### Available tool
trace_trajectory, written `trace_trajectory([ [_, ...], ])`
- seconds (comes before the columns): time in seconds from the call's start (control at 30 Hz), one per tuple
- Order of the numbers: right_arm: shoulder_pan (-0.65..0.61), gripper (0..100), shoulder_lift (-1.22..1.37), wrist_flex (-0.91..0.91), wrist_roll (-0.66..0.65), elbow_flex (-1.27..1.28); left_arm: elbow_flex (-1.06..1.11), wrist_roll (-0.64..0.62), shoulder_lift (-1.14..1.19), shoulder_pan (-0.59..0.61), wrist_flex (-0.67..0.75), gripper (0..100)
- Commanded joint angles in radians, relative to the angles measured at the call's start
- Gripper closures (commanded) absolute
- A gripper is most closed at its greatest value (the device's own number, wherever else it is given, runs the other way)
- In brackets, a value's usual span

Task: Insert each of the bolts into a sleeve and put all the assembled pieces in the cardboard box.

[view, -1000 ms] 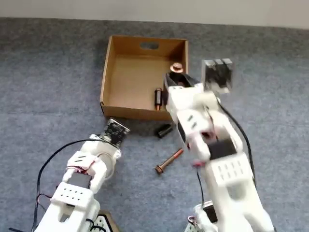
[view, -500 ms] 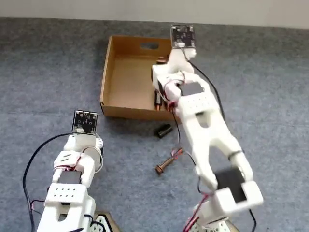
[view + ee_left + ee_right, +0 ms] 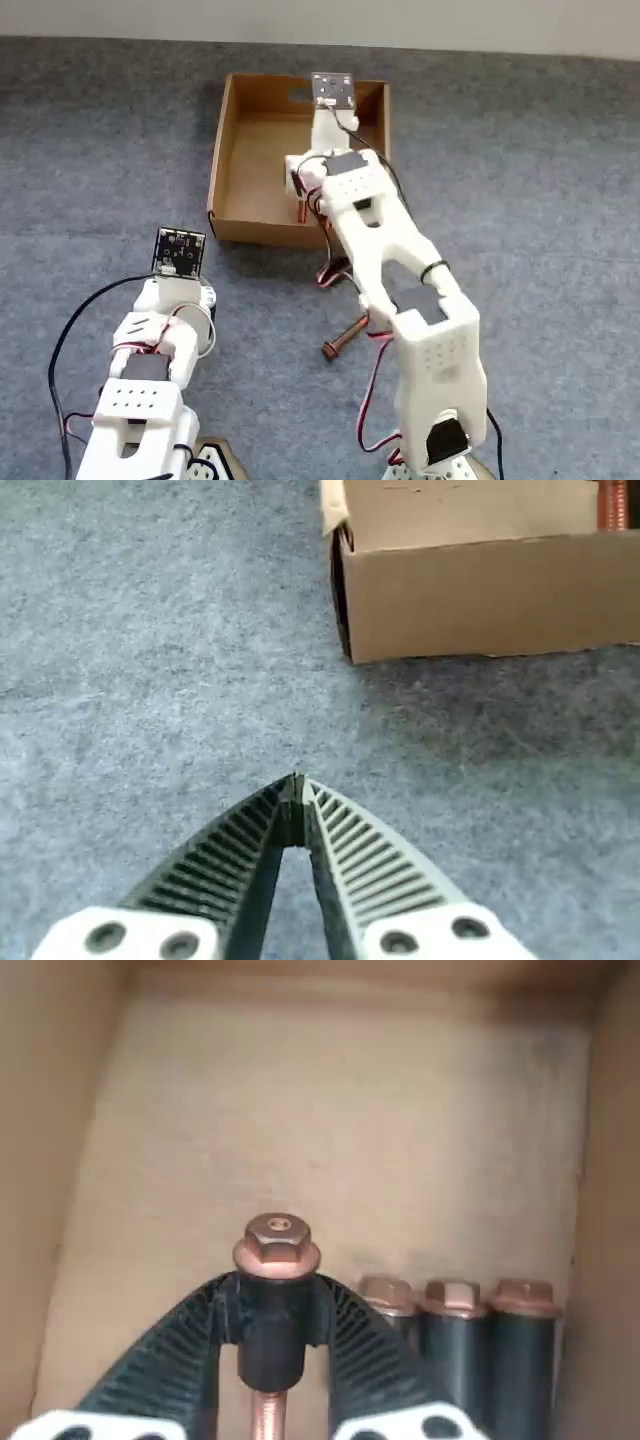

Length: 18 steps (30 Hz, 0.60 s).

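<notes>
I'm watching robotics test bench, likely small lab: grey carpet [image 3: 560, 200] covering table, pale wall [image 3: 450, 20] running behind, white arms [image 3: 400, 270] trailing loose wires [image 3: 372, 395], cardboard box [image 3: 262, 232] sitting there.

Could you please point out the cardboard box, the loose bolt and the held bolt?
cardboard box [image 3: 255, 160]: high view, bare floor.
loose bolt [image 3: 342, 339]: high view, mid-shank.
held bolt [image 3: 277, 1243]: right wrist view, head.

Soft, even light all round; beyond my left gripper [image 3: 294, 786] the cardboard box [image 3: 480, 595] drops a faint shadow on the surface [image 3: 150, 630].
</notes>
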<state>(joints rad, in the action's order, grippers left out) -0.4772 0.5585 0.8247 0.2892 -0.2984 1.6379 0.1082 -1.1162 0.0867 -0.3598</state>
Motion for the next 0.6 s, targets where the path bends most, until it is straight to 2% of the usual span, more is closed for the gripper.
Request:
trace_trajectory([
  [0.0,-0.005,99.3,0.033,0.085,0.021,-0.15,-0.041,-0.009,0.002,-0.016,0.02,99],
  [0.57,-0.001,98.0,0.246,0.366,0.021,-0.418,-0.041,-0.009,0.002,-0.016,0.02,99],
])
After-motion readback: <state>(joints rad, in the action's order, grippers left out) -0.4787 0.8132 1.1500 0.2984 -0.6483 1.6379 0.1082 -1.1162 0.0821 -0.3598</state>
